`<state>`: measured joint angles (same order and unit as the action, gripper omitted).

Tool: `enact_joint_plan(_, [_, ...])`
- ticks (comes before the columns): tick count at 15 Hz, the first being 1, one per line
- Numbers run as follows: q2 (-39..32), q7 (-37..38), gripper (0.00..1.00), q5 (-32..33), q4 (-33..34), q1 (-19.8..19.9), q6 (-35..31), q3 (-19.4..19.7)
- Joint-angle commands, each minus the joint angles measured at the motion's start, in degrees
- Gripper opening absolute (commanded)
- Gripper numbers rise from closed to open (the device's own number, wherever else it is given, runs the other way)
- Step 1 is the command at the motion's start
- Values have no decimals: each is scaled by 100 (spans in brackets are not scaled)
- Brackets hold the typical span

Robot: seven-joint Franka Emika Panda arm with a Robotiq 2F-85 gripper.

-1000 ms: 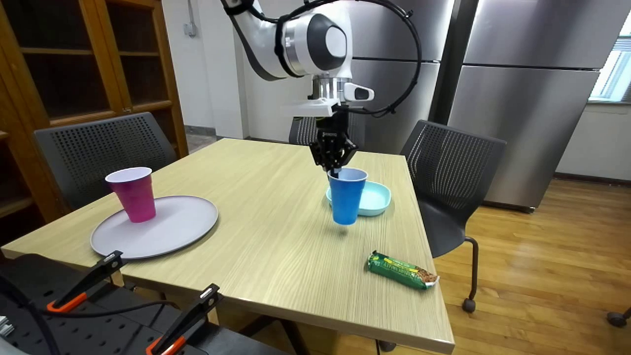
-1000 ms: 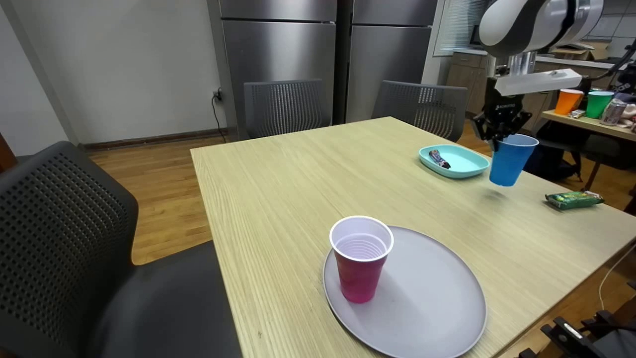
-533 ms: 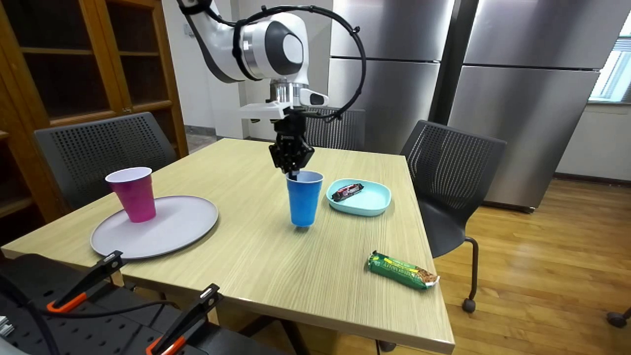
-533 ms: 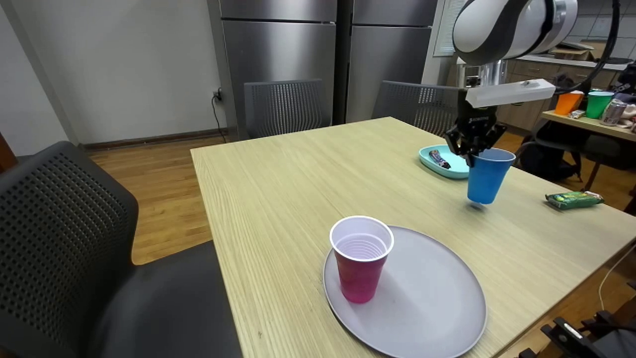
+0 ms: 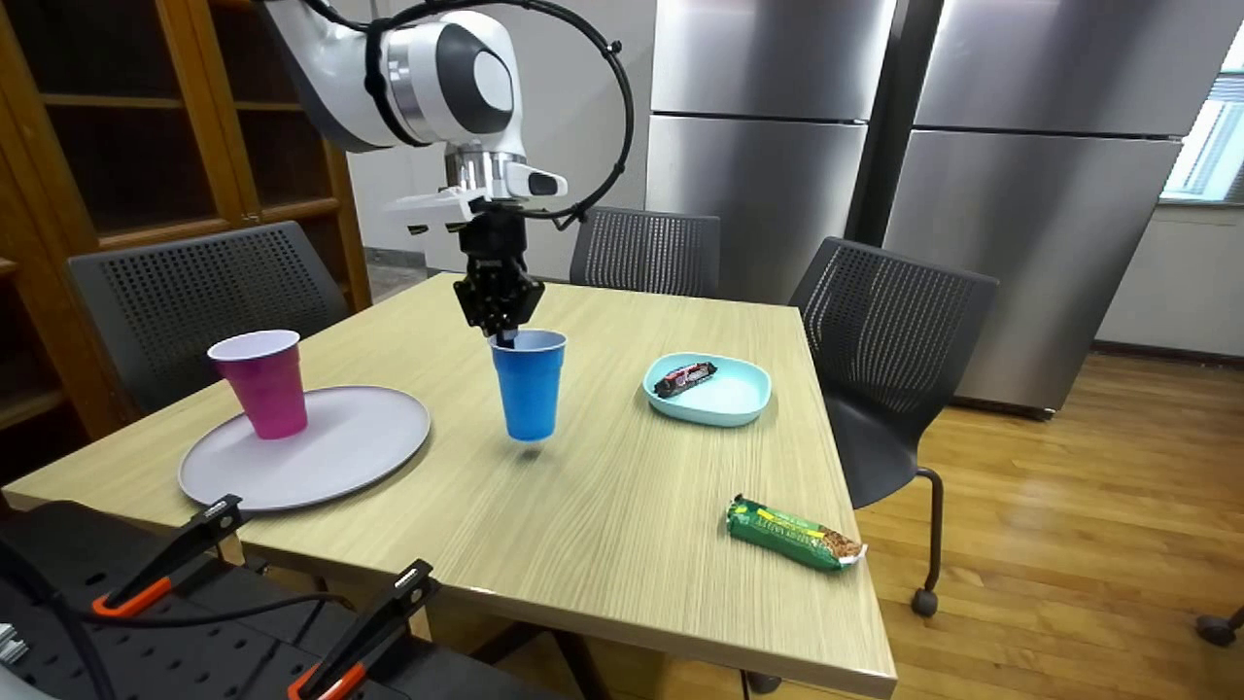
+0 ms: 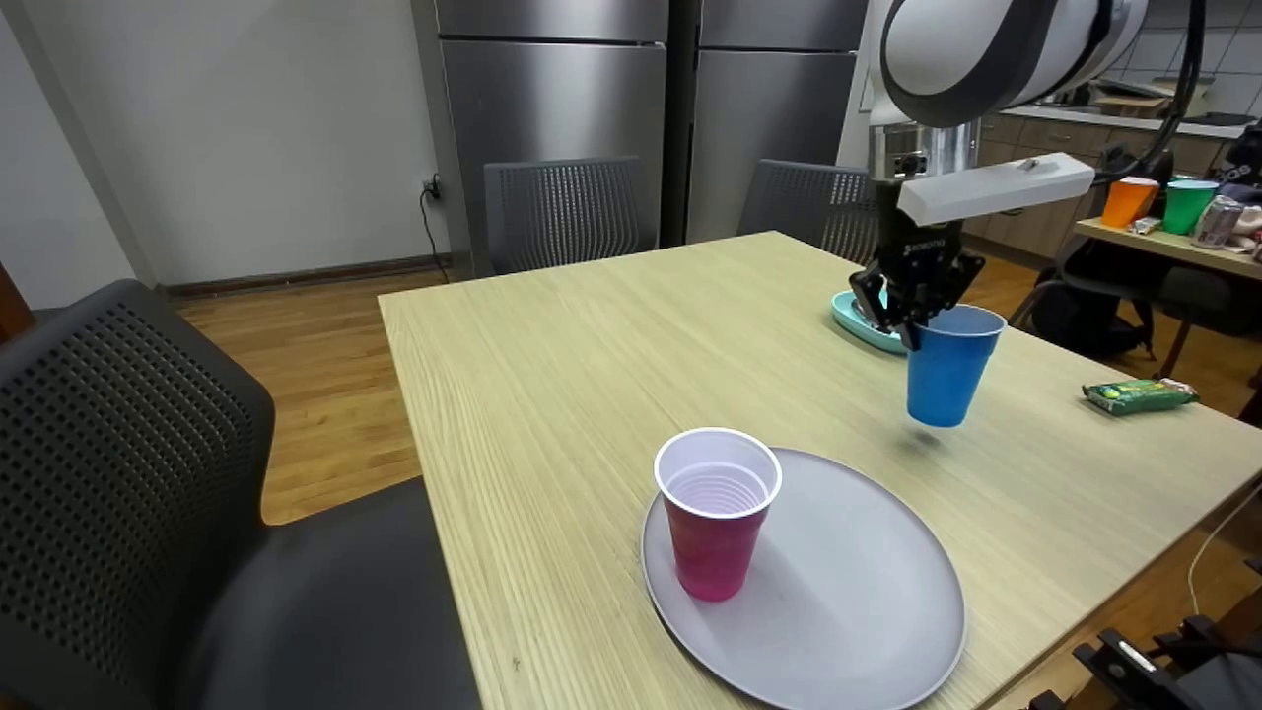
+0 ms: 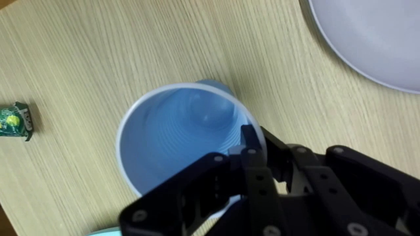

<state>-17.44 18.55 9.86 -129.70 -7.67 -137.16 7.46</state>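
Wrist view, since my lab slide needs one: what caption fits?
Looking down into a blue cup, its rim pinched by the gripper, with a grey plate upper right.

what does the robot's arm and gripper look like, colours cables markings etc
The arm is white and rounded, with a dark grey panel, a silver collar and a looping black cable. A white box-shaped piece sits above the gripper, which is black and angular, with pale round screws and small pale lettering.
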Motion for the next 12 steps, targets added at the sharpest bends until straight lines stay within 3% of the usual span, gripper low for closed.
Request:
enact_joint_plan(1, [762,149,2,446,-823,-70,-304,-172])
enact_joint_plan(5, [1262,-36,2,591,-1460,-39,-696,-445])
enact_joint_plan(12, [1870,-416,2,276,-2165,-25,-1112,-959])
